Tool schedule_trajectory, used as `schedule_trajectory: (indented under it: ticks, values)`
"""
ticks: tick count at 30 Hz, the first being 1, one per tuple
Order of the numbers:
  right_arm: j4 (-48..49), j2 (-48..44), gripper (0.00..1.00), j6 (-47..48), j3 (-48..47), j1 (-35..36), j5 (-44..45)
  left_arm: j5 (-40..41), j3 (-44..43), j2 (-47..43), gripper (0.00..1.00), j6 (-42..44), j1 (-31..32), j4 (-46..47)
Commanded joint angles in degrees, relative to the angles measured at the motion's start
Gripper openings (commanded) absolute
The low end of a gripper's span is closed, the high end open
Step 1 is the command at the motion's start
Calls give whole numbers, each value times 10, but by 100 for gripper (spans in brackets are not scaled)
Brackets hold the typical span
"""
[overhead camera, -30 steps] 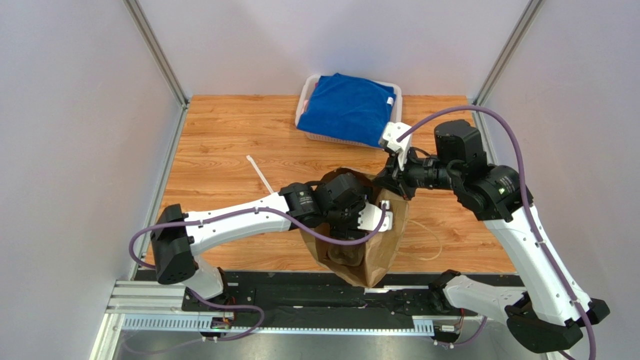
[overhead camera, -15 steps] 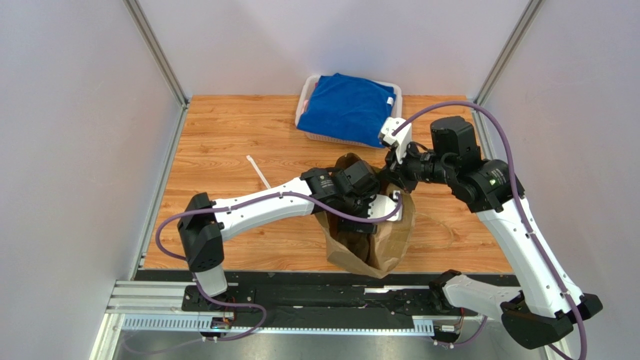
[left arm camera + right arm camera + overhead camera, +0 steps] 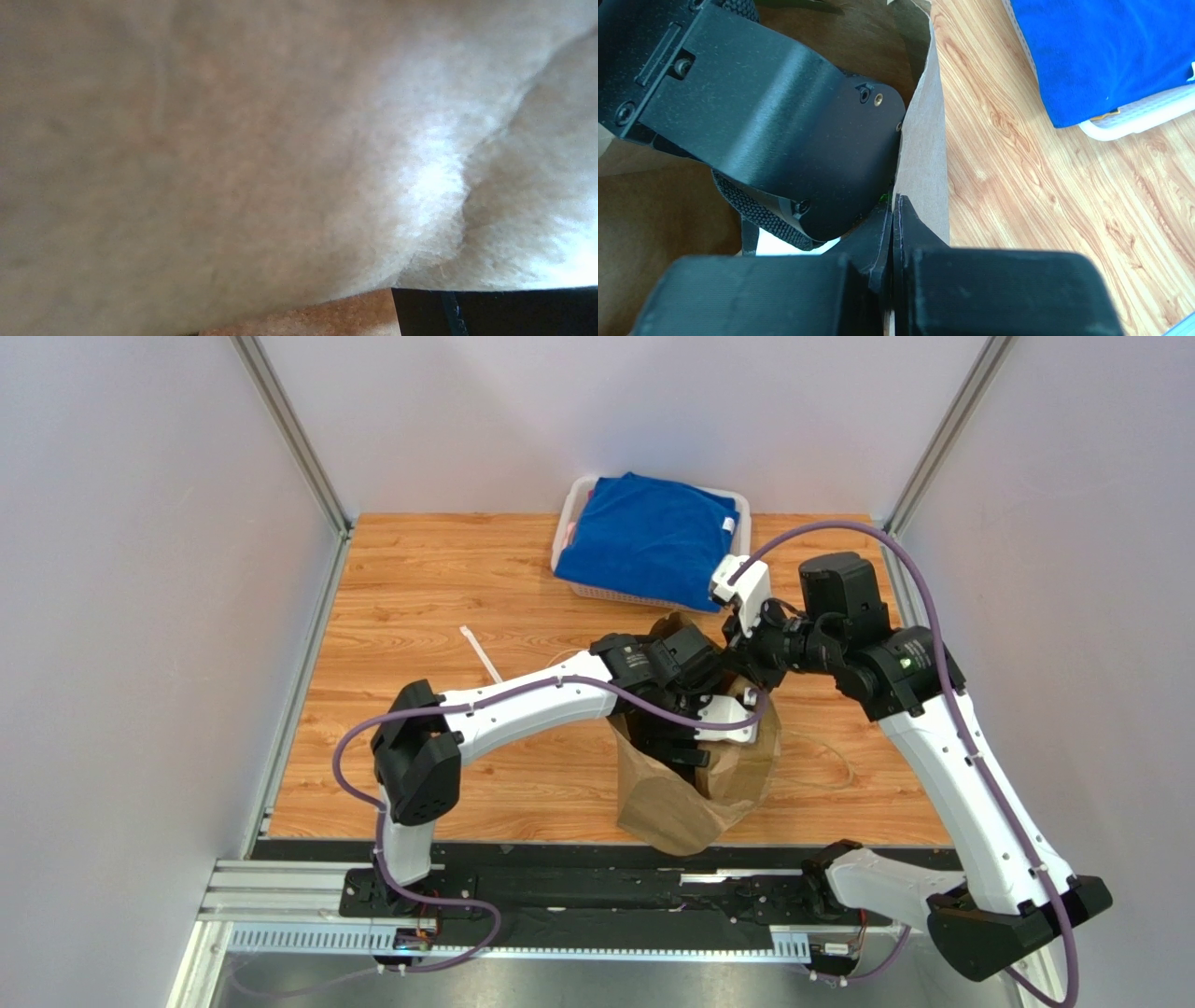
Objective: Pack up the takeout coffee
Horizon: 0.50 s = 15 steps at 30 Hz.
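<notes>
The takeout coffee is hidden; no cup shows in any view. The tall brown paper bag (image 3: 694, 791) stands at the near middle of the table. My left gripper (image 3: 692, 746) reaches down into its open mouth, and its fingers are hidden inside. The left wrist view shows only a blurred pale grey-brown surface (image 3: 246, 140) close to the lens. My right gripper (image 3: 739, 661) is shut on the bag's far right rim. In the right wrist view its jaws (image 3: 894, 210) pinch the paper edge (image 3: 927, 140), with the left arm's black wrist (image 3: 773, 119) just beside them.
A white basket (image 3: 582, 497) holding a folded blue cloth (image 3: 648, 536) sits at the back middle; it also shows in the right wrist view (image 3: 1102, 49). A thin white stick (image 3: 484, 658) lies on the wood left of the bag. The black rail runs along the near edge.
My left arm has swung right and reached deeper into the bag. The bag has shifted right and stands more upright. My right gripper kept hold of the rim and moved slightly back.
</notes>
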<state>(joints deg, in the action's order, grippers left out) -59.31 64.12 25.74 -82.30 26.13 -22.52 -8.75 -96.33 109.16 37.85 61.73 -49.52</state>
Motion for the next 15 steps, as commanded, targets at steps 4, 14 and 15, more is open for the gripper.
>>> schedule_trajectory:
  ticks: [4, 14, 15]
  values:
    - [17, 1, 0, 9, 8, -19, -50, 7, -2, 75, 35, 45, -2, -69]
    - [-3, 16, 6, 24, 0, -50, -58, 5, -15, 111, 34, 58, -13, -71]
    - [-13, 19, 9, 23, -4, -63, -58, 6, -16, 108, 34, 57, -13, -70]
